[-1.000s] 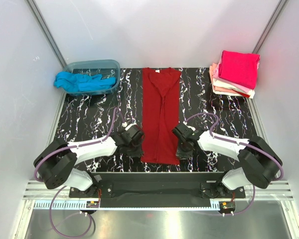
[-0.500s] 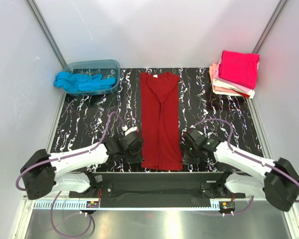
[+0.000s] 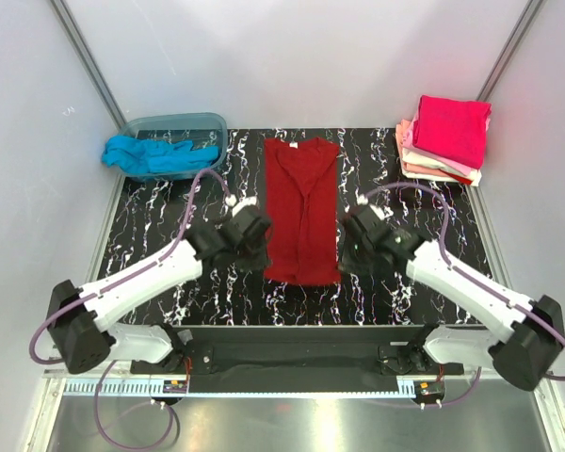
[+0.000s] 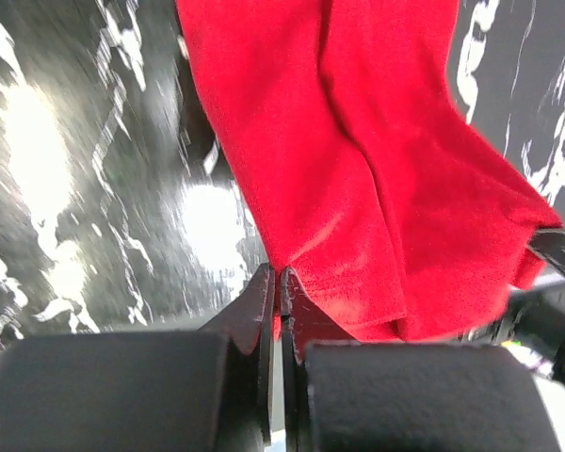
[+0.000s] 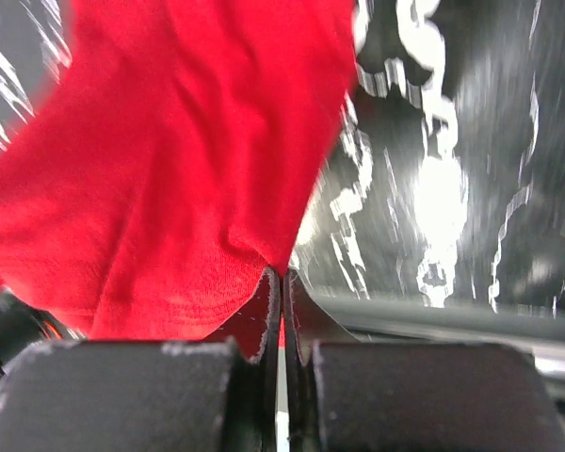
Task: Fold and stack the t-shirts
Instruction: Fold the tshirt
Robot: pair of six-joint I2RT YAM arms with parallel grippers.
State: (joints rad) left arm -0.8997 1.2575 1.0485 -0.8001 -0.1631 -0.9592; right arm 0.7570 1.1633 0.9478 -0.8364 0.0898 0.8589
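The dark red t-shirt (image 3: 301, 207) lies in a long strip down the middle of the tabletop (image 3: 169, 226), neck at 12 o'clock and hem at 6 o'clock. The left pincer (image 4: 279, 282) is clenched on the hem corner at 7 o'clock. The right pincer (image 5: 281, 278) is clenched on the corner at 5 o'clock. They likely hold both corners so the hem can go up to the neck, folding the shirt in half.

A turquoise t-shirt (image 3: 146, 153) hangs out of the plastic tub (image 3: 184, 122) at 10 o'clock. A stack of folded t-shirts (image 3: 447, 137) sits at 2 o'clock. The tabletop is black with white streaks, and pale walls stand around it.

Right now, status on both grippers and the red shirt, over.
Left gripper shut on dark red t-shirt, near-left hem corner. Right gripper shut on near-right corner. Tub and folded stack off to the sides.
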